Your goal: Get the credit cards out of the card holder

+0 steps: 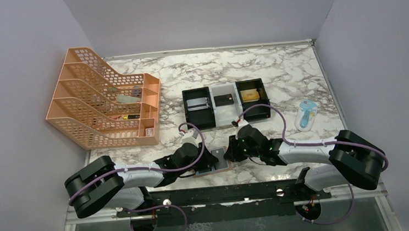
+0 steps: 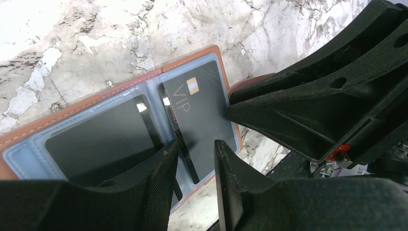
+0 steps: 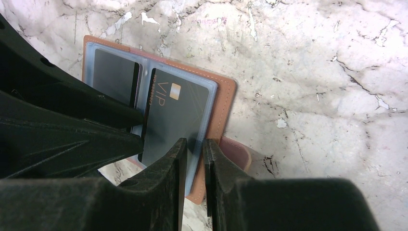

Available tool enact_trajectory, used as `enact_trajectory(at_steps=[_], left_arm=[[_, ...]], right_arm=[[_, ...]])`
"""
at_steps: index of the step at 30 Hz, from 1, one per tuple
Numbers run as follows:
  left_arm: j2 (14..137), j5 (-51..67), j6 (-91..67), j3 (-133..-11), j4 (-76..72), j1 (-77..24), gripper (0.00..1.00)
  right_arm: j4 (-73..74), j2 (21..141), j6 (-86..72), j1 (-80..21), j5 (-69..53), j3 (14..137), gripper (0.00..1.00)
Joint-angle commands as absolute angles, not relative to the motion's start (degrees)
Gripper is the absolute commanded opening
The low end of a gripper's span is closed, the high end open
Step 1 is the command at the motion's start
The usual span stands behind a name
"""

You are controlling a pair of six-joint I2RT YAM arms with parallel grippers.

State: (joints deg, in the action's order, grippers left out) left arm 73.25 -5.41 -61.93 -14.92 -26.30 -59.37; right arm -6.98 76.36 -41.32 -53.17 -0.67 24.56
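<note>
Left claw [image 1: 212, 159], right claw [image 1: 231, 152] at card holder [image 1: 223, 166]

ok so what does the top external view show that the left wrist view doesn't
only top external: the orange file rack, the three-compartment tray and a light-blue item at the right.
only left wrist: the VIP lettering on a black card and a second dark card in the other pocket.
both: the open card holder on the marble table, with the left gripper and right gripper meeting at it.
</note>
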Motion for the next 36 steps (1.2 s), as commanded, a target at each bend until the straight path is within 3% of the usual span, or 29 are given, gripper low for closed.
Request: enact_trajectory(at_steps=[1, 9, 16, 23, 28, 36], left_arm=[[73.01, -7.01, -64.13, -13.17, -28.57, -59.85, 0.36], [75.34, -7.44, -66.01, -12.90, -29.16, -60.60, 0.33], [76.50, -8.08, -66.13, -13.16, -31.14, -61.33, 0.25], [74.90, -8.43, -65.17, -13.40, -31.20, -61.35, 0.07], [73.45, -8.96, -64.96, -13.01, -31.11, -61.35, 0.01], [72.15, -8.71, -64.73, -12.65, -31.11, -61.35, 0.00]], right_arm=[[-5.79, 76.63, -41.27, -53.17, 1.56, 23.31, 0.20], [-6.44, 77.31, -41.79, -53.17, 1.10, 22.96, 0.20], [-6.81, 77.04, -42.77, -53.17, -0.03, 22.70, 0.19], [-6.54, 76.64, -42.56, -53.17, -0.09, 22.78, 0.19], [-6.04, 76.39, -42.04, -53.17, 0.13, 23.26, 0.18], [-5.32, 76.81, -41.64, -53.17, -0.67, 24.46, 0.18]])
